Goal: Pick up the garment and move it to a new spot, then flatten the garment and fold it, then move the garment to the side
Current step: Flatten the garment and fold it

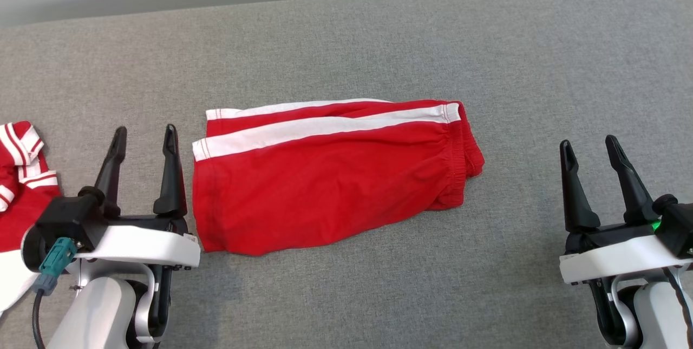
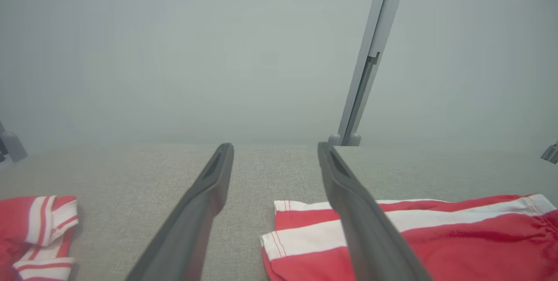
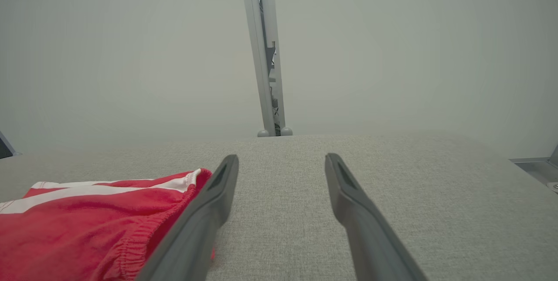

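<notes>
The garment (image 1: pixel 325 176) is a pair of red shorts with white side stripes, lying folded in half on the grey table. Its leg hems point to my left and its elastic waistband to my right. My left gripper (image 1: pixel 145 133) stands open just left of the hems, with nothing between its fingers. In the left wrist view the garment (image 2: pixel 436 233) lies behind and right of that gripper's (image 2: pixel 275 147) right finger. Far to the right of the waistband my right gripper (image 1: pixel 588 143) is open and empty. In the right wrist view the garment (image 3: pixel 87 233) lies left of the right gripper (image 3: pixel 282 158).
A second red and white striped piece of clothing (image 1: pixel 19 186) lies crumpled at the table's left edge, beside my left arm, and shows in the left wrist view too (image 2: pixel 35 233). Bare grey table (image 1: pixel 346 46) stretches behind the garment up to a pale wall with a grey upright post (image 3: pixel 266 54).
</notes>
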You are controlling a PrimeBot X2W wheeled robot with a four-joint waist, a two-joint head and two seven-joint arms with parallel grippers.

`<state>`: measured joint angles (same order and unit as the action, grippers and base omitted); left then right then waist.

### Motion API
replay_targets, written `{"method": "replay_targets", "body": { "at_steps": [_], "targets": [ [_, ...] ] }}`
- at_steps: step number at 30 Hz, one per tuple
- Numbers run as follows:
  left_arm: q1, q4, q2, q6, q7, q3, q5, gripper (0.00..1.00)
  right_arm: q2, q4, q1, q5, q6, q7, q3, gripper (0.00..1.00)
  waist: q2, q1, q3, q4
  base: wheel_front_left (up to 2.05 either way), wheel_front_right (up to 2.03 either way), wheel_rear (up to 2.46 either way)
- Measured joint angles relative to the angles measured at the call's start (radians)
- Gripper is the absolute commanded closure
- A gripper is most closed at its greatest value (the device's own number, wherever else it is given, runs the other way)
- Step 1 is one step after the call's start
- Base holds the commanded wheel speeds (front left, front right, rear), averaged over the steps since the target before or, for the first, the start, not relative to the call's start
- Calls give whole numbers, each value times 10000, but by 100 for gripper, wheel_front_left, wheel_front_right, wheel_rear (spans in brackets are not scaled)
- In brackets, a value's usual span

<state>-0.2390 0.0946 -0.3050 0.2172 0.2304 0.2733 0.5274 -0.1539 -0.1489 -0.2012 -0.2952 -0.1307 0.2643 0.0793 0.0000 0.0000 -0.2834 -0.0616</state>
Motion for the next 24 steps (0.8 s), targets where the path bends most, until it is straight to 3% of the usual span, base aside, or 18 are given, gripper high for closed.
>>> {"method": "replay_targets", "body": {
  "at_steps": [9,24],
  "targets": [
    [689,-1233,-270,301,272,-107,-1260,0,77,4,326,723,0,-90,-157,0,0,0,382,169,0,0,0],
    [1293,-1137,-144,81,295,-2,-1478,0,102,169,807,823,0,-456,-313,0,0,0,787,351,0,0,0]
  ]
}}
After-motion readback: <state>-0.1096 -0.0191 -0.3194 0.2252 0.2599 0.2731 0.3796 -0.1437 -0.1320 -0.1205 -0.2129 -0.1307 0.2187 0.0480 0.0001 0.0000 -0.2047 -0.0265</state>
